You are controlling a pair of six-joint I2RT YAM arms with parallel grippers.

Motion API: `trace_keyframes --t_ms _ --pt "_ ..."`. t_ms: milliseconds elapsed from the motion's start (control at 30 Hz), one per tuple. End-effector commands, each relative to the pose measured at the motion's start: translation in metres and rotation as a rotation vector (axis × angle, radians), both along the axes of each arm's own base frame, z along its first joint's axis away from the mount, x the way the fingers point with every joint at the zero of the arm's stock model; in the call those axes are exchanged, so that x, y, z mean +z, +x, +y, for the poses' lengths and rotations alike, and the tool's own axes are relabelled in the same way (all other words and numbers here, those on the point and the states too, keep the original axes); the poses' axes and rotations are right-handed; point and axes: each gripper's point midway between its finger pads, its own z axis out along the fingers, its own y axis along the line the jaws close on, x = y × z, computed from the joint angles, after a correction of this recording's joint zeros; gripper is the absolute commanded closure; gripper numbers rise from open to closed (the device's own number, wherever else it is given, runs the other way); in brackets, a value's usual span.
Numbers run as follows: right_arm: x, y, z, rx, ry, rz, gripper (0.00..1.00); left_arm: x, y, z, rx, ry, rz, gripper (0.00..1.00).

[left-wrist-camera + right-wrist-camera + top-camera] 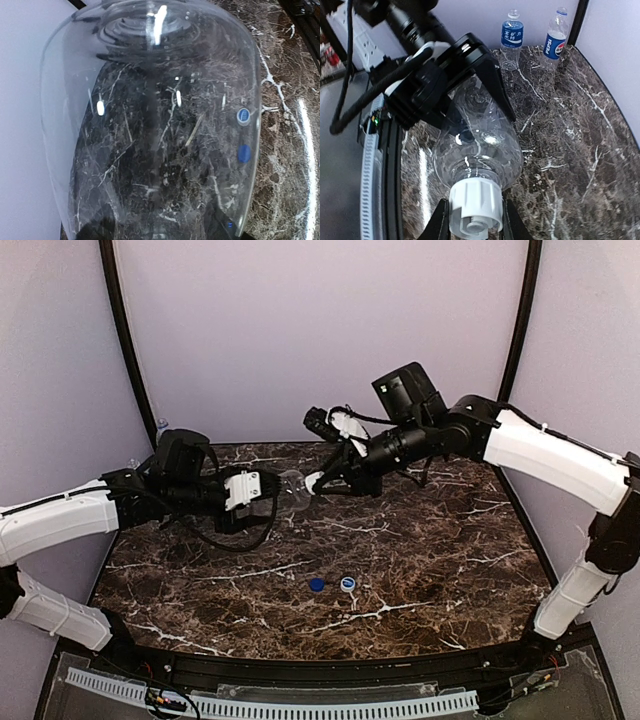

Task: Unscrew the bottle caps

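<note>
The right gripper (476, 222) is closed on the white cap (474, 202). One finger presses on each side of it, and the fingertips show near the lower edge of the right wrist view. This cap sits on the neck of the plain bottle (480, 145), which lies sideways in the air over the far middle of the tabletop (450, 570). The left gripper (467, 97) clamps the wide body of the bottle from the other end, with a black finger on each side.

In the left wrist view the bottle fills almost the whole picture, its bottom toward the camera. There the left fingers show only as dark shapes at the lower edge. From above, the clear bottle is hard to make out between the two grippers.

The blue cap (316, 584) and the loose white cap (348, 584) lie side by side on the tabletop, near its middle and somewhat toward the near edge. They are well apart from both grippers.

The Pepsi bottle (556, 40) and the blue-label bottle (512, 37) stand upright at the far left corner, against the wall. In the top view the left arm hides them almost fully. I cannot tell if they carry caps.
</note>
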Motion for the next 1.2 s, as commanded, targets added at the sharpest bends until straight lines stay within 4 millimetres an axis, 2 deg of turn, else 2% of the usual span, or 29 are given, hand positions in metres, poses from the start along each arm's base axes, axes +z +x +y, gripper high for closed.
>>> trace_keyframes --t_ms 0,167,267,367,500,533,600,667,767,867,967,1067,1167 --pt "-0.006 -0.049 0.016 0.303 -0.041 -0.436 1.00 -0.007 -0.035 -0.013 -0.141 -0.003 0.162 0.68" --pt "-0.038 -0.055 0.015 0.442 -0.175 -0.890 1.00 -0.011 -0.057 -0.012 -0.242 0.035 0.233 0.68" --pt "-0.037 -0.055 0.018 0.468 -0.170 -1.118 1.00 -0.015 -0.060 -0.008 -0.244 0.061 0.251 0.68" --pt "-0.023 -0.054 0.022 0.460 -0.130 -1.239 1.00 -0.018 -0.060 -0.006 -0.233 0.070 0.250 0.68" --pt "-0.020 -0.053 0.026 0.451 -0.110 -1.290 1.00 -0.016 -0.056 -0.008 -0.224 0.061 0.227 0.68" --pt "-0.021 -0.051 0.026 0.442 -0.111 -1.292 0.95 -0.015 -0.054 -0.008 -0.220 0.057 0.217 0.68" --pt "-0.020 -0.049 0.026 0.418 -0.105 -1.287 0.74 -0.015 -0.050 -0.008 -0.205 0.056 0.195 0.68" --pt "-0.014 -0.049 0.025 0.379 -0.074 -1.278 0.44 -0.015 -0.046 -0.007 -0.187 0.057 0.174 0.69" --pt "0.005 -0.052 0.023 0.310 0.006 -1.251 0.21 -0.016 -0.041 -0.004 -0.164 0.062 0.152 0.69" --pt "0.027 -0.058 0.017 0.242 0.089 -1.187 0.03 -0.017 -0.038 -0.002 -0.145 0.062 0.132 0.70" --pt "0.048 -0.061 0.009 0.166 0.172 -1.029 0.01 -0.014 -0.023 0.000 -0.085 0.057 0.063 0.69" --pt "0.065 -0.069 -0.002 0.150 0.278 -0.708 0.01 -0.013 -0.002 0.004 -0.013 0.073 -0.042 0.68" --pt "0.086 -0.042 -0.014 0.007 0.371 -0.422 0.01 0.007 0.034 0.012 0.117 0.072 -0.258 0.67"
